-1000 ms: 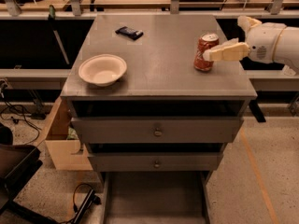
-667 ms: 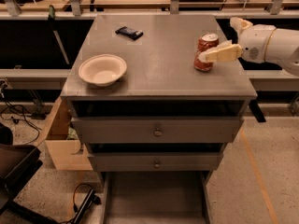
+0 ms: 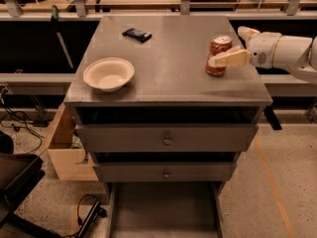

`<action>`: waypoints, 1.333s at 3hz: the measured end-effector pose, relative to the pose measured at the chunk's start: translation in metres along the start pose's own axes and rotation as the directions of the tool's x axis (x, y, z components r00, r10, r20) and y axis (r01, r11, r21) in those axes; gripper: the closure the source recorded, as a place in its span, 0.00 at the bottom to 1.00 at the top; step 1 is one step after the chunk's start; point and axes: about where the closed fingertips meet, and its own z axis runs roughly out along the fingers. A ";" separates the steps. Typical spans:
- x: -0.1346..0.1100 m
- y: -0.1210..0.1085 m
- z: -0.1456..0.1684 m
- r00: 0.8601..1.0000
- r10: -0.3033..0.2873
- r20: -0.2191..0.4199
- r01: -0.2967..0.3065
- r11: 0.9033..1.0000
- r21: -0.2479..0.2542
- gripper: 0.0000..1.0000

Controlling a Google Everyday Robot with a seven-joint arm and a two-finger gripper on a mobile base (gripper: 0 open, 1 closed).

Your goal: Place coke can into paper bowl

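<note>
The step in hand is the grasp. The can (image 3: 219, 55) stands upright at the right of the table (image 3: 168, 63), near the front edge, and it is not yet lifted. The gripper (image 3: 226, 46) comes in from the right edge of the frame, level with the can. Its near finger lies across the can's lower front, and its far finger sits up and to the right of the can's top with a gap showing. The jaws therefore read as spread around the can, not clamped on it. Whether the near finger touches the can I cannot tell.

The bowl (image 3: 108, 74) sits empty at the left of the table, well apart from the can. A dark packet (image 3: 136, 34) lies toward the back, to the upper right of the bowl.

Next, I judge, the far finger must get behind the can before the jaws close. Then come a lift clear of the top, a carry leftward and a lowering inside the rim. A push from the near finger could tip the can.

Against the frame a second ago, the arm has slid left toward the can and the near finger covers more of it. Can, bowl and packet are unmoved.
</note>
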 end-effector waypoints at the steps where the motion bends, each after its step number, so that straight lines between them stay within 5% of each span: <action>1: 0.012 -0.006 0.006 0.999 0.050 0.012 -0.050 0.999 -0.008 0.15; 4: 0.012 -0.001 0.015 0.999 0.052 0.013 -0.051 0.998 -0.023 0.85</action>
